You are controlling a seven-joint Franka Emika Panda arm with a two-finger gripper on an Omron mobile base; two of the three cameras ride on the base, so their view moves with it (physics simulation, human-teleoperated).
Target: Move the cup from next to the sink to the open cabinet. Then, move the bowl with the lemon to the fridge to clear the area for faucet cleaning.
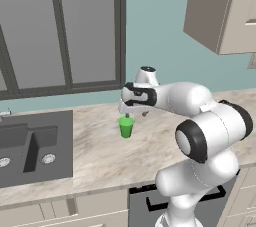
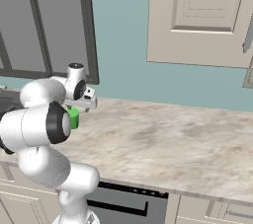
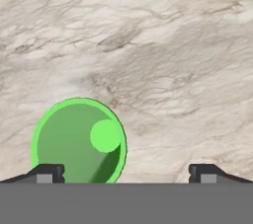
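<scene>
Hand view pictures show the two dark finger tips [image 3: 49,172] of the pincer [image 3: 126,173] set wide apart, with nothing held between them. The small bright green tapered cup [image 3: 79,140] is seen from above, its open mouth and paler round bottom visible; it lies off-centre, close by the left-hand tip, and its lower edge is cut off at the bottom of the picture. Whether that tip touches the rim cannot be told. Pale veined marble counter [image 3: 163,60] is seen around and beyond the cup.

From the left base camera the pincer [image 1: 128,112] is seen hanging just above the cup [image 1: 126,127], which stands upright on the counter [image 1: 100,151]; the fingers themselves are small but can be made out there. The dark grey double-basin sink [image 1: 35,146] lies to the left of the cup, near but apart from it, and is cut off at the left edge. A slim silver faucet [image 1: 4,114] is only just glimpsed at that edge.

From the right base camera the cup [image 2: 74,118] is largely hidden behind the white arm, only a green patch being shown. A beige panelled wall cabinet [image 2: 202,18] is hung high on the right, cut off at the top; its inside cannot be seen. Dark-framed grey window panes [image 1: 60,26] are set on the far wall behind the sink.
</scene>
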